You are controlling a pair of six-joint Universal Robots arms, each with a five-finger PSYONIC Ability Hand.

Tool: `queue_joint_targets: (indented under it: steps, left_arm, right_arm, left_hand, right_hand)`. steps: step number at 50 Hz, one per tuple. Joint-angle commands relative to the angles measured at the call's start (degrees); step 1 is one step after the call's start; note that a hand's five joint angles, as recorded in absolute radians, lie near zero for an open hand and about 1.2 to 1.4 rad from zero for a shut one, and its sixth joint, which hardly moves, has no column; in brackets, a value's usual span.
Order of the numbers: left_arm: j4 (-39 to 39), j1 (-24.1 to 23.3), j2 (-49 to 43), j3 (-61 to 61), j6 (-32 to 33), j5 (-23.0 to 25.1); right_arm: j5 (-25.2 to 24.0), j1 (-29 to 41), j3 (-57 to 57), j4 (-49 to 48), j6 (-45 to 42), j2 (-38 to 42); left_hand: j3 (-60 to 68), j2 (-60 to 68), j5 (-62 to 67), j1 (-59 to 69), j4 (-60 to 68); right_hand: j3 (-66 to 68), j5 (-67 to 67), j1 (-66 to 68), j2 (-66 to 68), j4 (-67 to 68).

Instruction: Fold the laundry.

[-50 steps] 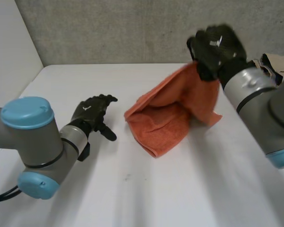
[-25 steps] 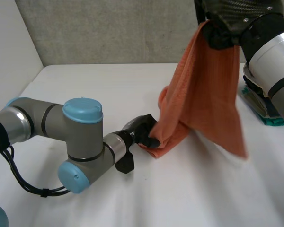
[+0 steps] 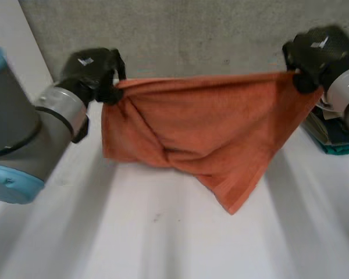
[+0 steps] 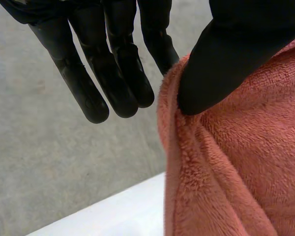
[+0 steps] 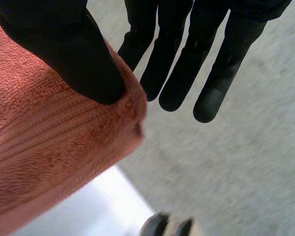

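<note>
Left hand (image 3: 88,72) has come up off the tabletop since half a second ago. It was down low at the bottom of the towel (image 3: 198,131) and now it's level with the right hand (image 3: 318,53), so the towel has gone from one hanging clump to being stretched out between the two.

Grips: each hand has a top corner of the towel. In the left wrist view the thumb is pressed down on the cloth, pinching it, while the other fingers (image 4: 113,73) stick out straight beside it. The right wrist view shows the same thing, thumb clamped on the corner and fingers (image 5: 184,64) straight and off the cloth.

The towel hangs in the air over the far half of the table (image 3: 163,238), with its top edge pulled nearly taut. It isn't hanging clean though: there's a diagonal twist across the middle, and one loose corner dangles toward the middle of the tabletop. I can't tell if the tip touches.

Progress-wise I'd call it early — the towel is picked up and opened out, but no fold is made yet. It still needs straightening, laying flat and folding. A pile of folded cloth (image 3: 337,142) sits at the right edge of the tabletop — probably where it ends up.
</note>
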Motion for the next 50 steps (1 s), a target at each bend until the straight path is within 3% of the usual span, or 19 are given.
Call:
queue_joint_targets:
  steps: [1,3,4,6,7,12,22,32,41,50]
  left_arm:
    - [1.1,-4.4,-16.3,5.0,5.6,-0.6]
    - [1.1,-5.5,-21.2,7.1,6.2,-0.4]
    - [1.4,-5.7,-22.6,7.5,6.2,-0.2]
    - [1.7,-5.8,-24.3,7.8,6.3,-0.1]
    - [2.1,-5.6,-24.8,7.9,6.3,0.0]
    - [2.3,-5.4,-22.9,6.2,6.0,0.0]
    - [1.8,2.7,-9.5,-11.9,3.5,0.9]
    - [1.6,11.3,-4.4,-21.7,-0.9,4.8]
    - [2.1,12.9,-7.4,-21.4,-2.9,10.0]
    - [1.6,11.5,-15.6,-16.3,-2.8,10.2]
  right_arm:
    - [0.6,0.5,0.5,-0.9,-0.1,8.5]
    - [1.9,0.5,0.4,-1.8,-0.1,10.7]
    - [2.4,0.5,0.3,-2.4,-0.2,11.3]
    - [3.7,0.5,0.4,-4.0,-0.5,12.7]
    - [5.0,0.5,0.4,-5.6,-0.7,13.7]
    - [6.4,-0.3,1.0,-7.7,-0.8,14.4]
    - [6.1,-0.4,3.8,-8.3,-0.3,14.0]
    - [6.0,-0.4,4.1,-8.8,-0.5,14.0]
    - [6.0,-0.3,5.0,-8.8,-0.6,14.0]
    - [6.0,-0.5,5.4,-9.0,-0.5,13.9]
  left_hand:
    - [12.0,11.7,13.7,16.0,11.4]
    - [12.0,11.7,13.7,16.0,11.4]
    - [6.0,5.7,7.8,10.1,5.5]
    - [-14.7,-15.0,-12.9,-10.6,-15.2]
    - [-30.9,-31.2,-29.2,-26.8,-31.4]
    - [-46.9,-47.2,-45.1,-42.8,-47.4]
    - [-46.0,-46.4,-44.3,-42.0,-46.6]
    - [-44.0,-44.3,-42.3,-40.0,-44.6]
    - [-43.2,-43.5,-41.4,-39.1,-43.7]
    - [-24.7,-25.0,-22.9,-20.6,-25.2]
  right_hand:
    - [11.9,12.9,16.2,12.5,11.4]
    - [11.9,12.9,16.2,12.5,11.4]
    - [11.9,12.9,16.2,12.5,11.4]
    - [11.9,12.9,16.2,12.5,11.4]
    - [11.9,12.9,16.2,12.5,11.4]
    - [11.9,12.9,16.2,12.5,11.4]
    - [11.9,12.9,16.2,12.5,11.4]
    - [11.9,12.9,16.2,12.5,11.4]
    - [11.9,12.9,16.2,12.5,11.4]
    - [11.9,12.9,16.2,12.5,11.4]
